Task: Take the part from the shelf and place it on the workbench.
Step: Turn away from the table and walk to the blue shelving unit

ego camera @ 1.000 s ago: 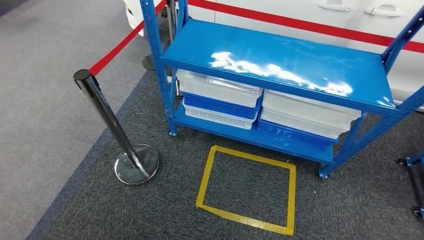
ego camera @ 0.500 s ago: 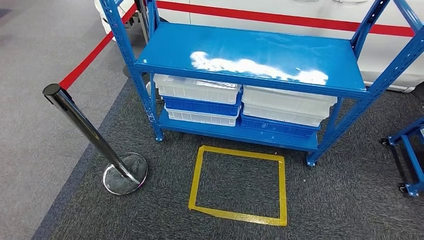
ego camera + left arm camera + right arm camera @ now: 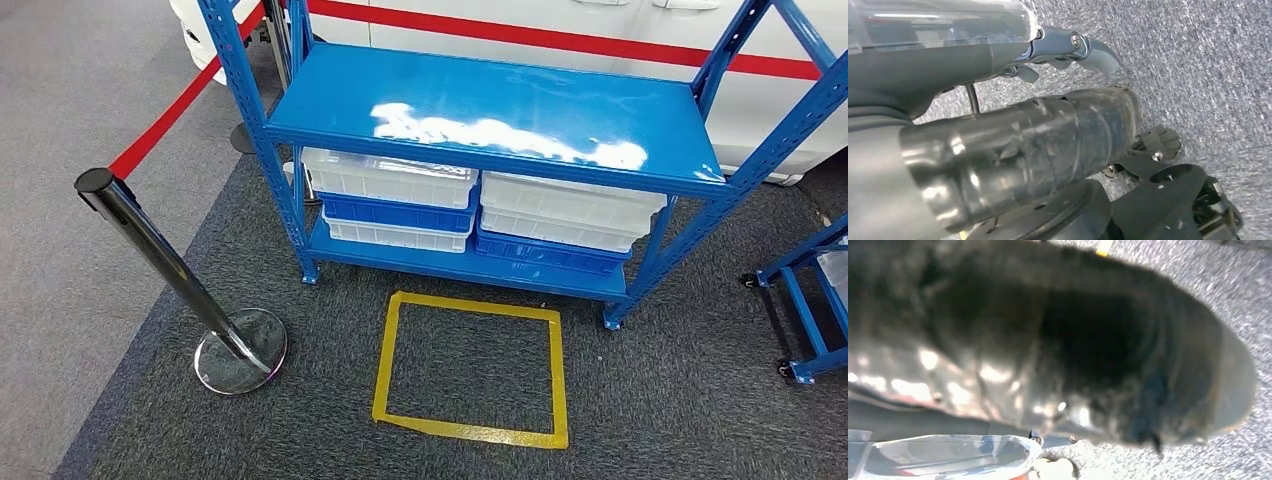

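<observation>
Fingers (image 3: pixel 1098 52) of left hand (image 3: pixel 1058 47) open over carpet, holding nothing; right hand's grip cannot be told. Part presumably in bins (image 3: pixel 390 178) under shelf (image 3: pixel 480 110), not visible. Advise squaring up on yellow square (image 3: pixel 470 365) before reaching.
</observation>
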`<control>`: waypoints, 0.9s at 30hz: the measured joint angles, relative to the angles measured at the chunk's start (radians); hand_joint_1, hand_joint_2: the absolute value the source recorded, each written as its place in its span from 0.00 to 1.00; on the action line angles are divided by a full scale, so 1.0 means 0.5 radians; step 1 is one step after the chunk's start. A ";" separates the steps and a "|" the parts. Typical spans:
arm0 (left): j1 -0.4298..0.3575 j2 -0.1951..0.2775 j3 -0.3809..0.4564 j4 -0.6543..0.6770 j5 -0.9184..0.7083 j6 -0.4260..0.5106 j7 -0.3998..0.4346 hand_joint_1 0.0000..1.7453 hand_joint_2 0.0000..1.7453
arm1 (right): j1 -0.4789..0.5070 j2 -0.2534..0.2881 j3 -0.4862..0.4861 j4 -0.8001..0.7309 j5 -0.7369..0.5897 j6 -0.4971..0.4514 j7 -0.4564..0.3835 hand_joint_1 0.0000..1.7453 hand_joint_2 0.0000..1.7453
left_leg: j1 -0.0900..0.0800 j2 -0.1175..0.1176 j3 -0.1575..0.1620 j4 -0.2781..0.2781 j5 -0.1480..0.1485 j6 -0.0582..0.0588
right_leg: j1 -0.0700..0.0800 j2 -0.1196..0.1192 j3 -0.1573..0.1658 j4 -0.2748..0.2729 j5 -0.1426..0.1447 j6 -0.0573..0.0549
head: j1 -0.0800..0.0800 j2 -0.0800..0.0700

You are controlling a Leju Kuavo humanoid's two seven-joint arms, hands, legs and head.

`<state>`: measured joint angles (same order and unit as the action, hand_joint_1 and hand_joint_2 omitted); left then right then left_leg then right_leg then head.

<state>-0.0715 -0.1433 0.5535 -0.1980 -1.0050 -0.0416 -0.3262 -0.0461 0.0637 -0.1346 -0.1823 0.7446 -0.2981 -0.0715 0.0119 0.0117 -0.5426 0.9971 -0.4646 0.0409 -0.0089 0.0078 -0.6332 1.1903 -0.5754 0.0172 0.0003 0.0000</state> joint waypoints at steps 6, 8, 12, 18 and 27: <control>0.002 -0.001 0.000 0.000 -0.004 -0.001 0.000 0.00 0.00 | 0.005 0.000 -0.008 0.001 -0.004 0.004 0.026 0.00 0.00 | -0.006 0.034 0.024 0.002 -0.019 -0.007 | 0.001 -0.056 0.045 -0.129 0.157 -0.015 | 0.000 0.000; 0.001 -0.003 0.000 0.000 -0.007 -0.002 0.000 0.00 0.00 | 0.000 0.000 -0.015 0.001 -0.004 0.004 0.026 0.00 0.00 | -0.011 0.051 0.034 0.004 -0.030 -0.027 | 0.019 -0.095 0.131 -0.319 0.221 -0.042 | -0.001 0.000; -0.004 -0.003 0.000 0.000 -0.009 -0.001 0.000 0.00 0.00 | -0.003 0.001 -0.019 0.001 -0.004 0.002 0.025 0.00 0.00 | -0.013 0.071 0.041 0.019 -0.059 -0.072 | 0.016 -0.055 0.137 -0.355 0.230 -0.080 | -0.001 0.000; 0.004 -0.002 0.001 0.000 -0.009 0.000 0.001 0.00 0.00 | -0.002 0.005 -0.021 0.001 0.006 0.005 0.001 0.00 0.00 | -0.003 -0.006 -0.236 0.593 -0.312 -0.104 | 0.011 -0.014 0.142 -0.367 0.238 -0.117 | -0.002 0.000; 0.000 0.004 0.002 0.000 -0.009 0.000 0.001 0.00 0.00 | -0.002 0.011 -0.021 0.001 0.006 0.009 -0.005 0.00 0.00 | -0.008 -0.012 0.011 0.000 -0.015 -0.032 | 0.016 0.015 0.139 -0.325 0.204 -0.046 | -0.001 0.000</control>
<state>-0.0717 -0.1413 0.5543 -0.1980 -1.0094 -0.0416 -0.3258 -0.0470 0.0693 -0.1450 -0.1820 0.7479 -0.2934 -0.0740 0.0081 0.0057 -0.5371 0.9971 -0.4720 0.0250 -0.0007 0.0152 -0.5635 1.0277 -0.4733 -0.0057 -0.0003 0.0000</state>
